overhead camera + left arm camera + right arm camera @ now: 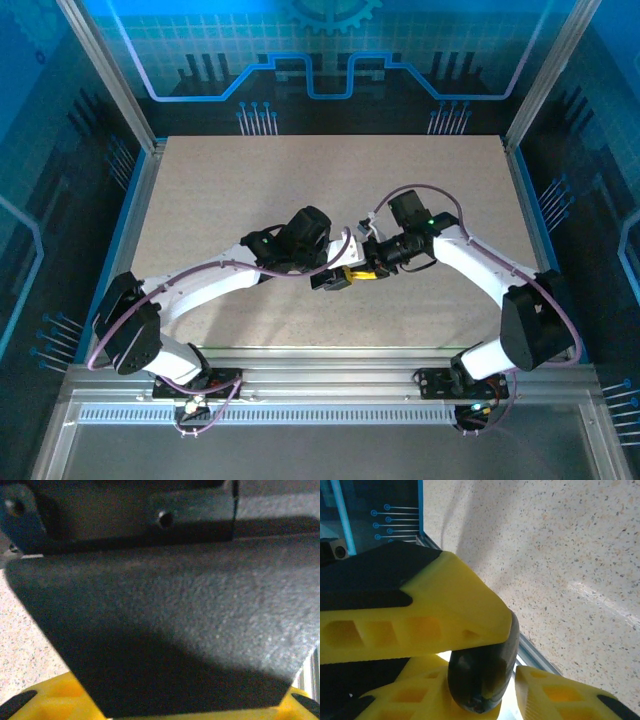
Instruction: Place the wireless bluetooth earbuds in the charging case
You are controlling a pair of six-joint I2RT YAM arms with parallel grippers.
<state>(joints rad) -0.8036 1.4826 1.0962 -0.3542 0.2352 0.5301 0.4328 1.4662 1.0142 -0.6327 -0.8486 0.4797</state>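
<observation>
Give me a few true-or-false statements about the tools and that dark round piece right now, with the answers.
1. The left tool and the right tool meet over the middle of the table. True.
2. The dark rounded piece lies alone on the table. False: it sits wedged among the yellow fingers, off the surface.
3. The tools' fingers are red. False: they are yellow.
4. The table is pale and speckled. True.
</observation>
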